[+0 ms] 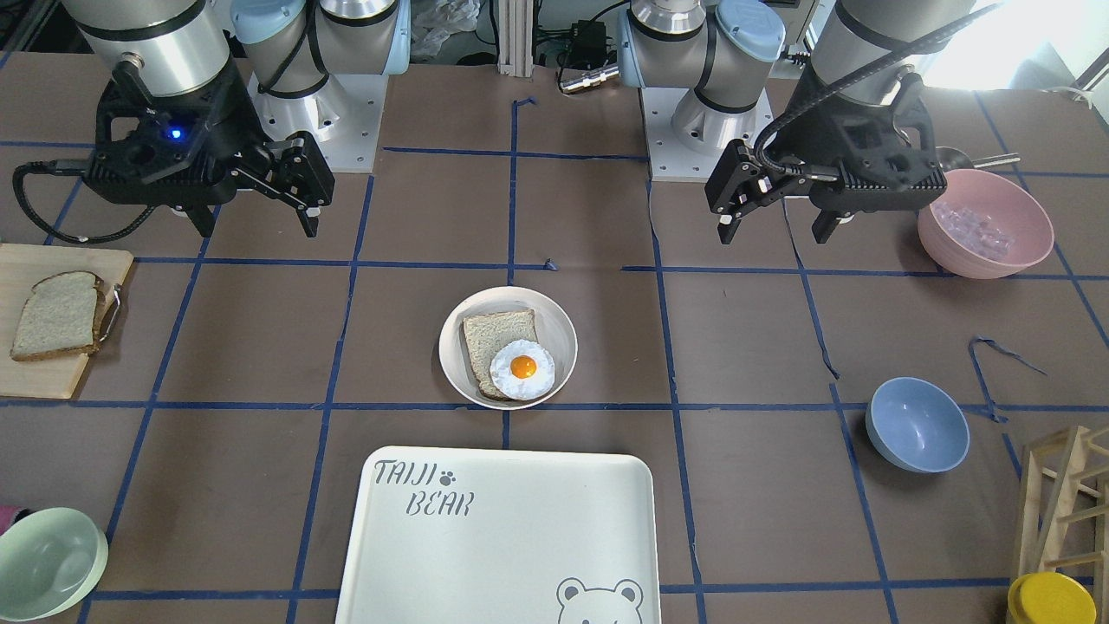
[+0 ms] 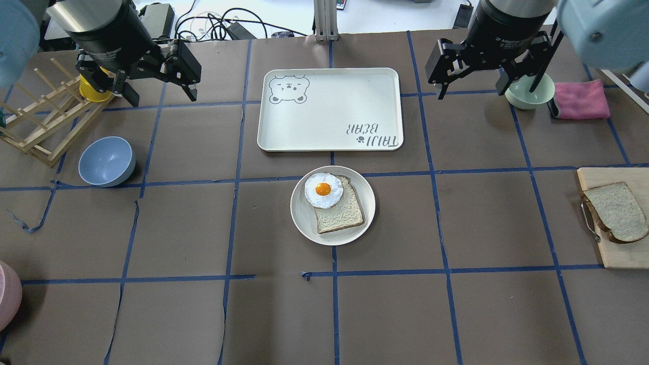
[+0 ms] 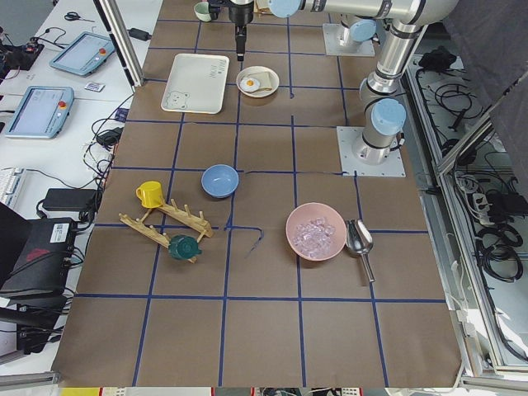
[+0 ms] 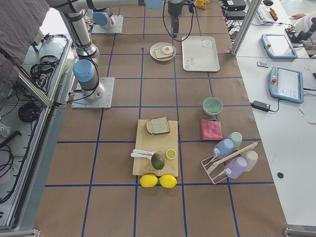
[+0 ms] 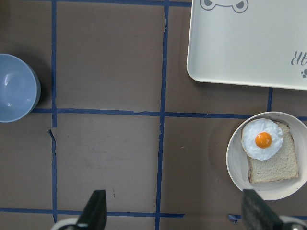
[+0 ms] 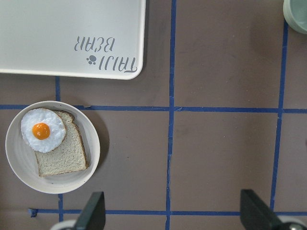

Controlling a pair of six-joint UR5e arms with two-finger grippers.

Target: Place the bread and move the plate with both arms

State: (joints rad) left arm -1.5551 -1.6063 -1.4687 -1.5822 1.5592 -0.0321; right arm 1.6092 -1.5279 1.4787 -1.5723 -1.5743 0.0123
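Observation:
The bread (image 2: pixel 616 211), a large dark-crusted slice, lies on a wooden cutting board (image 2: pixel 619 253) at the table's right edge; it also shows in the front view (image 1: pixel 56 315). The plate (image 2: pixel 303 219) sits mid-table and holds a smaller pale slice (image 2: pixel 340 213) topped with a fried egg (image 2: pixel 323 190). The plate also shows in the front view (image 1: pixel 455 355) and both wrist views (image 5: pixel 235 167) (image 6: pixel 19 167). My left gripper (image 2: pixel 162 96) hovers open and empty at the far left. My right gripper (image 2: pixel 487 92) hovers open and empty at the far right, well away from the bread.
The white "TAIJI BEAR" tray (image 2: pixel 329 109) lies just beyond the plate. A blue bowl (image 2: pixel 106 161), a wooden rack (image 2: pixel 40 121) and a yellow cup (image 2: pixel 91 88) are at the left. A green bowl (image 2: pixel 530 94) and a pink cloth (image 2: pixel 580 99) are at the right.

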